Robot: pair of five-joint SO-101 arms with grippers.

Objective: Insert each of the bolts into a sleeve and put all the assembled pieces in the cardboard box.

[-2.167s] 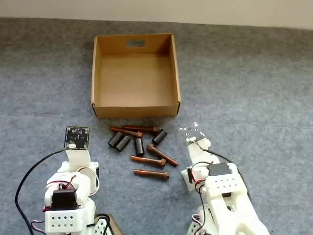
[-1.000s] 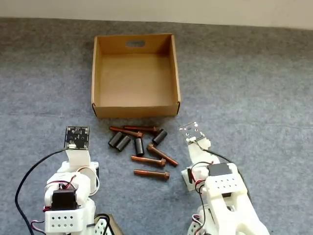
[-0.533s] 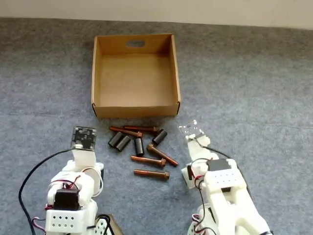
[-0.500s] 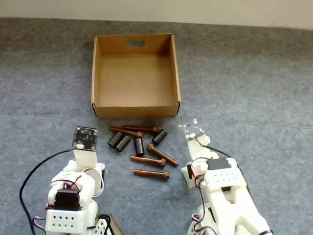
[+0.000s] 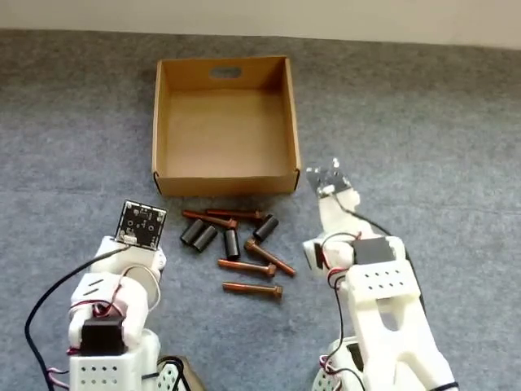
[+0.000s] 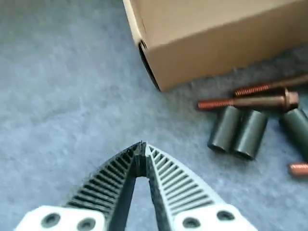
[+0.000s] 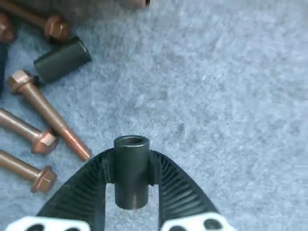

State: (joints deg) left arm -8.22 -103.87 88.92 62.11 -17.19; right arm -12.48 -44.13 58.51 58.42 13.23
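Right claw (image 7: 131,160): grasping black cylindrical sleeve (image 7: 131,175), bore pointing ahead; copper-coloured bolts (image 7: 50,115) lie crosswise just beside it. Left claw (image 6: 141,156): clenched, empty.

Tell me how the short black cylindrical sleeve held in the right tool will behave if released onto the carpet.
The short black cylindrical sleeve looks rigid and smooth, so it may twist or slip in the right tool, which grips only its curved sides. Laid on its round side it would probably roll, though the grey carpet should slow it.
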